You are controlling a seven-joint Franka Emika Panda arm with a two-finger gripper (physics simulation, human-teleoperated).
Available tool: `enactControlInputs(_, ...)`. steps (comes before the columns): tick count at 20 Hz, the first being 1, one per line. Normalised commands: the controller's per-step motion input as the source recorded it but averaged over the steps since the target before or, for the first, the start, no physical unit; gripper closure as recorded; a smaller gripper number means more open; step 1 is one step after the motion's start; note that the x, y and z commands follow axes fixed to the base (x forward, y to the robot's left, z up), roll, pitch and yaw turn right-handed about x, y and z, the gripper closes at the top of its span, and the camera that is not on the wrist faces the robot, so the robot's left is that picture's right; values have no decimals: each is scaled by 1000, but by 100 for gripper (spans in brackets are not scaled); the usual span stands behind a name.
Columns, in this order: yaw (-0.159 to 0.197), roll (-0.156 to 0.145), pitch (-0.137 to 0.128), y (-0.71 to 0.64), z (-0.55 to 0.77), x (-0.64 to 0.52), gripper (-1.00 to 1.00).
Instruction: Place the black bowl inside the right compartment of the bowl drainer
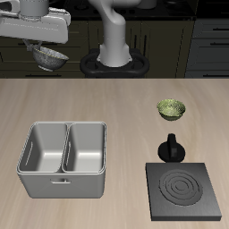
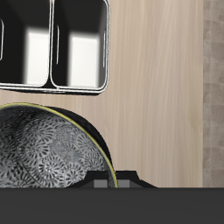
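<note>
We see the black bowl [image 1: 55, 59], round with a glossy grey-white speckled inside, gripped by the fingers [image 1: 52, 52] and held high over the tabletop's [image 1: 125, 107] back edge. The arm reaches out level above it. The bowl drainer [image 1: 63, 185], light-grey metal with rounded corners and two deep square wells, sits near the front edge, well apart from the bowl

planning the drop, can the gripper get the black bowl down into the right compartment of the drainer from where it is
Probably yes. The gripper holds the black bowl high, behind the bowl drainer. The right compartment looks empty and open-topped, with nothing standing between.
</note>
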Motion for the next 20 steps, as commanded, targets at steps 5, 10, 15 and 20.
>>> enactControlInputs(5, -7, 5, 7, -90, -61, 199, 100)
enactControlInputs(10, -4, -30, 19, -148, -126, 230, 100)
enactControlInputs(15, -10, -17, 33, -91, -240, 364, 100)
enactControlInputs(20, -9, 1, 25, 60, -190, 268, 100)
